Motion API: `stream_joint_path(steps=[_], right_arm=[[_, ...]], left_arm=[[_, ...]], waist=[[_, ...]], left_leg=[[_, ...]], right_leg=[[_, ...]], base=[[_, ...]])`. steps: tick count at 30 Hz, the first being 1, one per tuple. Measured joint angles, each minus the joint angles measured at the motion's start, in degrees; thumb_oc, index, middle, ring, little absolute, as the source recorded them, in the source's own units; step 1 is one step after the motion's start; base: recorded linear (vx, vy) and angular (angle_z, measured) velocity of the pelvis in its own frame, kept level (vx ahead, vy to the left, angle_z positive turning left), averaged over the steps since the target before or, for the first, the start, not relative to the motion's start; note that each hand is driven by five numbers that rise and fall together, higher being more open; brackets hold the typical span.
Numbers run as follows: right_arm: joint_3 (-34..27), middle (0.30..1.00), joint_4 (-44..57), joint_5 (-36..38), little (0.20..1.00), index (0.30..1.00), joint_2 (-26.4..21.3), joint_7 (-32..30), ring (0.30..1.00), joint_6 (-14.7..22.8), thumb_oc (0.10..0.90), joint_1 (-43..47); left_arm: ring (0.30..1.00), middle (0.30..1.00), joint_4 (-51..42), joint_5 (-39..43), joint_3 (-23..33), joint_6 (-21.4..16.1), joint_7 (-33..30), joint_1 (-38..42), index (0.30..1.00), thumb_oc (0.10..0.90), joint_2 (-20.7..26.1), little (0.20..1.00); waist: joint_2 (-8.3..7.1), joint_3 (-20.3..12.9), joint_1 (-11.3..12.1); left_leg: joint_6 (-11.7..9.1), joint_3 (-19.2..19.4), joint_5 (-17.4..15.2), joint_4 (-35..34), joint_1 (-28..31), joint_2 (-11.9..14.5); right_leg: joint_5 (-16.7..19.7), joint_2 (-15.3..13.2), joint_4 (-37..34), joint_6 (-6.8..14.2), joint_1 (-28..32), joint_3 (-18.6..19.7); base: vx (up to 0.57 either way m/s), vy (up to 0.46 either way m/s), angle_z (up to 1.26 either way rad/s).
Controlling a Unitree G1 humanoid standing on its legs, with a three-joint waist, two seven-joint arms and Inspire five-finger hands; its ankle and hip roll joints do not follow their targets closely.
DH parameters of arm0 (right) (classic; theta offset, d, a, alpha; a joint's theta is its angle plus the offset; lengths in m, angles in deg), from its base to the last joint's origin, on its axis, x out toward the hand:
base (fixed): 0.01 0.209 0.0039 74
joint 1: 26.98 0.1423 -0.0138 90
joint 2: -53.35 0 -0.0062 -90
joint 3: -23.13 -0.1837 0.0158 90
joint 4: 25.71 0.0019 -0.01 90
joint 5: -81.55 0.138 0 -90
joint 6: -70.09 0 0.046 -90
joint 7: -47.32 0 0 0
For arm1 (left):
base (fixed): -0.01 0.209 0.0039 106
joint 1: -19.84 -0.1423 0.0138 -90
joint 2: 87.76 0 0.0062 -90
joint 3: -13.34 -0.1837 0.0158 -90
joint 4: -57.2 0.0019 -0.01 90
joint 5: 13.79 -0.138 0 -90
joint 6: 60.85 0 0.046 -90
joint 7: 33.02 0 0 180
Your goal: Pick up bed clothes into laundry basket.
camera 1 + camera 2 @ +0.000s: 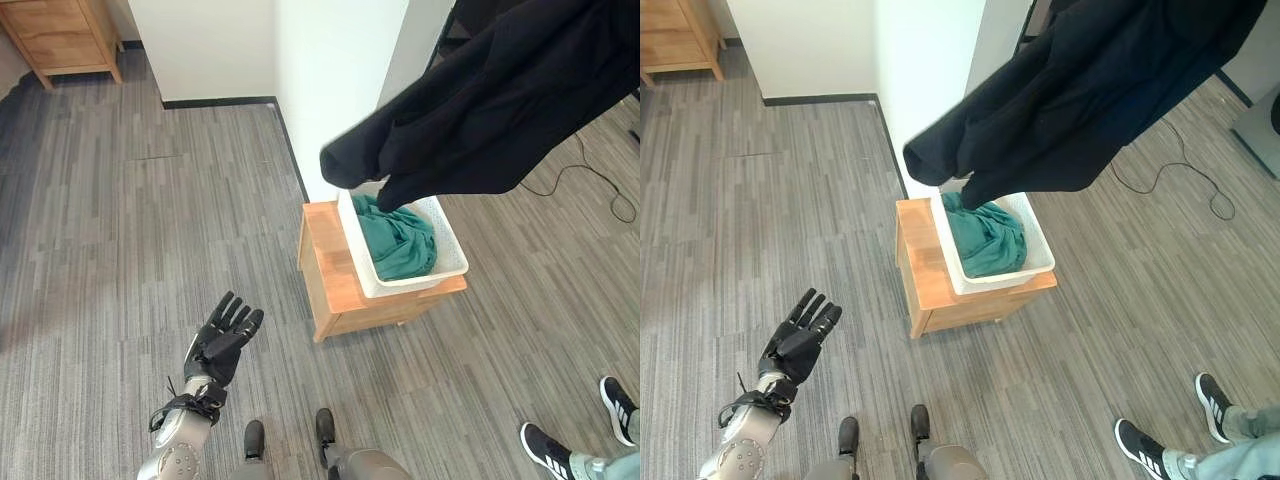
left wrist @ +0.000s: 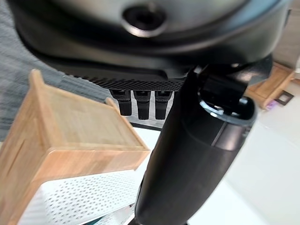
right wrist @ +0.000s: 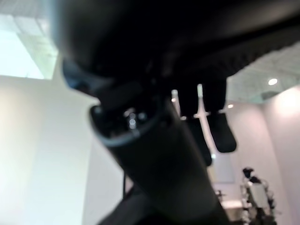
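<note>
A large black garment (image 1: 500,100) hangs in the air from the upper right, its lower folds dangling just above the white laundry basket (image 1: 455,262). A teal cloth (image 1: 400,240) lies bunched inside the basket, which stands on a low wooden table (image 1: 325,260). My right arm is hidden behind the black garment. In the right wrist view my right hand (image 3: 159,154) points roughly level, tilted slightly up, with its fingers (image 3: 218,126) nearly shut on the black garment. My left hand (image 1: 222,345) hovers open over the floor, left of the table and apart from everything.
A white wall corner (image 1: 330,80) rises right behind the table. A wooden cabinet (image 1: 60,35) stands at the far left. A person's shoes (image 1: 550,450) show at the lower right. Grey floor spreads out to the left of the table.
</note>
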Motion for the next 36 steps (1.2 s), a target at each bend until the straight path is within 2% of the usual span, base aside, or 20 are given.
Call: stream_joint_path(steps=[6,11,30,34,36], right_arm=[[0.0,0.300,0.2,-0.2,0.300,0.300,2.4,-0.3,0.300,-0.2,0.400,0.0],[0.0,0.300,0.1,0.1,0.300,0.300,4.6,-0.3,0.300,-0.8,0.400,0.0],[0.0,0.300,-1.5,0.6,0.300,0.300,5.7,-1.5,0.300,-1.4,0.400,0.0],[0.0,0.300,-4.1,0.6,0.300,0.300,6.0,-1.5,0.300,-1.9,0.400,0.0],[-0.7,0.300,-4.6,0.6,0.300,0.300,6.1,-1.5,0.300,-2.4,0.400,0.0]], left_arm=[[0.900,0.900,0.0,0.0,-0.2,0.0,0.0,-0.9,0.900,0.800,-1.9,0.900],[0.900,0.900,-0.1,0.0,-3.5,0.0,0.0,-1.0,0.900,0.800,-3.1,0.900],[0.900,0.900,0.4,-0.1,-4.3,0.0,0.0,-0.9,0.900,0.800,-3.9,0.900],[0.900,0.900,0.5,-0.1,-4.4,0.0,0.0,-1.0,0.900,0.800,-3.8,0.900],[0.900,0.900,0.4,-0.2,-4.4,0.0,0.0,-0.9,0.900,0.800,-3.5,0.900]], waist=[[3.15,-1.7,0.3],[5.26,-2.9,0.7],[5.44,-3.0,0.8],[5.68,-3.0,1.0],[6.27,-2.8,1.2]], left_leg=[[0.0,0.7,0.0,0.0,-0.1,0.0],[0.0,0.9,0.0,-0.1,-0.7,0.1],[0.4,0.9,0.3,0.0,-2.9,0.1],[0.5,0.8,0.5,0.0,-3.7,0.0],[0.7,0.8,0.7,0.0,-4.0,0.0]], right_leg=[[0.1,0.0,0.0,0.1,-0.3,0.6],[0.1,0.1,0.0,0.1,-0.5,0.7],[0.6,0.1,0.0,0.0,-3.2,0.6],[0.6,0.0,0.0,0.0,-3.9,0.6],[0.6,0.0,0.0,0.0,-4.2,0.6]], base=[[0.01,0.008,-0.06],[0.00,0.000,0.00],[0.00,0.000,0.00],[0.00,0.000,0.00],[0.00,0.000,0.00]])
